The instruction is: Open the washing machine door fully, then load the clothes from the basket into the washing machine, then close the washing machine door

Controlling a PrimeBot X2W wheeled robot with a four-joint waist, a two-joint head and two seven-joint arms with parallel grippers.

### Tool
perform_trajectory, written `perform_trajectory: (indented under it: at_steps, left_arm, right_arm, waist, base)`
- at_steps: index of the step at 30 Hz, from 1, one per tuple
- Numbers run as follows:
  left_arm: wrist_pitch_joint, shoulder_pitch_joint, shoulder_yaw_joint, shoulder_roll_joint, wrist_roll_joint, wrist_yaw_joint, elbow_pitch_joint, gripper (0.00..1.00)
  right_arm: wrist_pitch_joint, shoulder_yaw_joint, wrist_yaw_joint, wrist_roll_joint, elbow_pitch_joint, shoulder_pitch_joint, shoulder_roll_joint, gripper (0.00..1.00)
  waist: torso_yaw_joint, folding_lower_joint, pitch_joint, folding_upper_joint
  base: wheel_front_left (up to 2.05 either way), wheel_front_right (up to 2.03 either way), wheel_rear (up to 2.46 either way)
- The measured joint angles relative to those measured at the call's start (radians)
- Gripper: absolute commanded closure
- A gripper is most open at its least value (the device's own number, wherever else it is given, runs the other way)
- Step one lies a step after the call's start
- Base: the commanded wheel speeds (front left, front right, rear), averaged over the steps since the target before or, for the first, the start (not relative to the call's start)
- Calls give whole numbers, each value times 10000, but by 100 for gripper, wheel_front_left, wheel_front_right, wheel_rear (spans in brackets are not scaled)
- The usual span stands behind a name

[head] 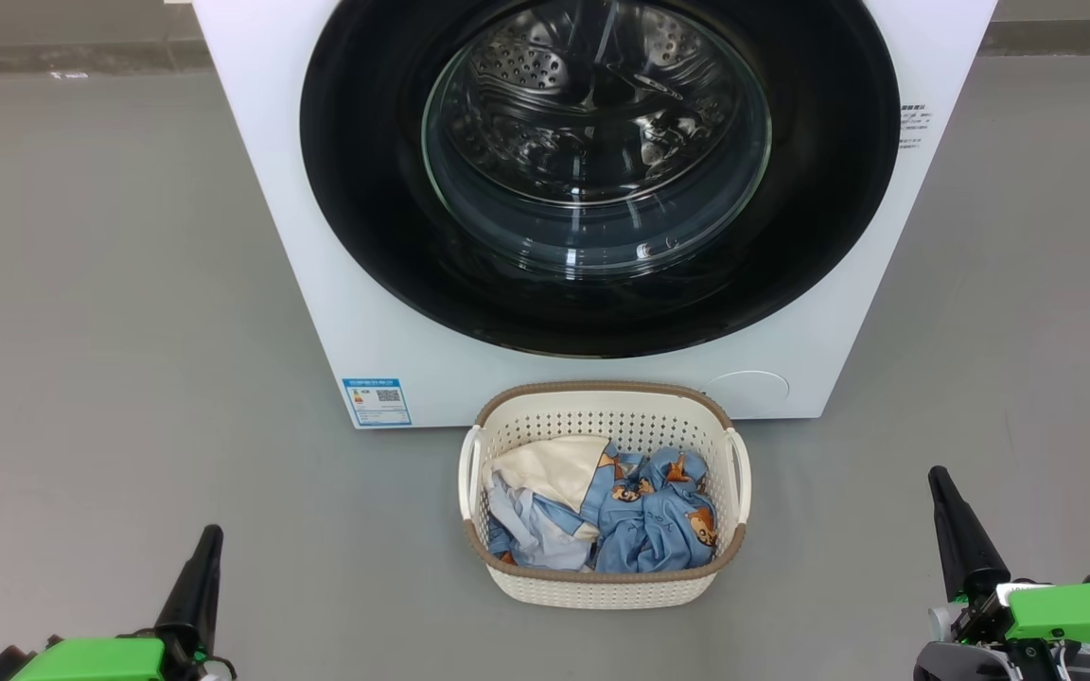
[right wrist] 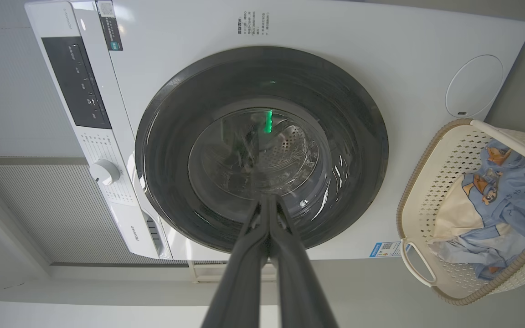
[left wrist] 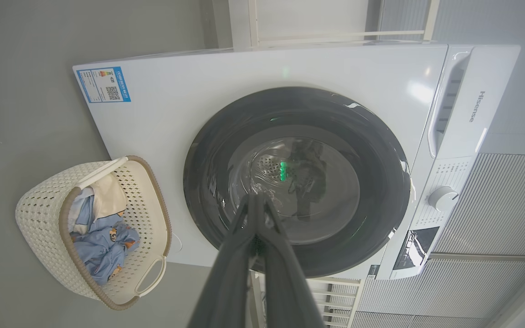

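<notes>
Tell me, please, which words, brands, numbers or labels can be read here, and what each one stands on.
"Hisense": brand lettering on the washing machine, along its upper front.
Blue label sticker on its lower front: a QR code and print, too small to read.
Printed lines on its white front: too small to read.
Control panel markings: too small to read.

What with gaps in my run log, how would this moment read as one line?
door shut | clothes in basket | left gripper shut, empty | right gripper shut, empty | next: open door
</notes>
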Motion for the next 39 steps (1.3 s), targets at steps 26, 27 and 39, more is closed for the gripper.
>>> perform_trajectory:
  at_steps: [26, 27, 39]
  left_arm:
    - [0, 0, 6, -8, 0, 0, 0, 100]
    - [0, 0, 6, -8, 0, 0, 0, 100]
    - [2, 0, 6, -10, 0, 0, 0, 100]
  right_arm:
    - [2, -33, 0, -48, 0, 0, 13, 100]
    - [2, -33, 0, -52, 0, 0, 13, 100]
    - [44, -42, 0, -58, 2, 0, 19, 100]
  waist:
    - [0, 0, 0, 0]
    - [0, 0, 0, 0]
    - [0, 0, 0, 0]
  base:
    - [0, 0, 0]
    - [0, 0, 0]
    - [0, 0, 0]
